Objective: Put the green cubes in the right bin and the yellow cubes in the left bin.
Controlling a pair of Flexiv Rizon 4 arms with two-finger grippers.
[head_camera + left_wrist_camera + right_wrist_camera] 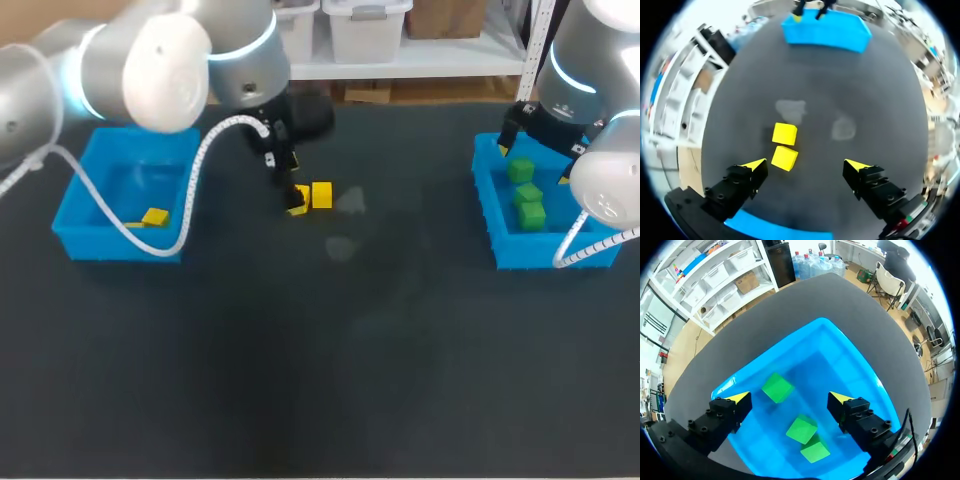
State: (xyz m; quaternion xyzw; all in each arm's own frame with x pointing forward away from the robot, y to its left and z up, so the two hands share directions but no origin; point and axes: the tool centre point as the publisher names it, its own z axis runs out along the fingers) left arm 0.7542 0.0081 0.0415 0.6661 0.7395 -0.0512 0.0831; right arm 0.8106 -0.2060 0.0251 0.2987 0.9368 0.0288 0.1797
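Spread wide, the left gripper hovers over the nearer yellow cube, likely light and rigid; pinch its flat sides, minding the seemingly touching neighbour at its three o'clock from overhead.

Robot lab workbench.
Left arm and right arm over dark table; blue left bin, right bin.
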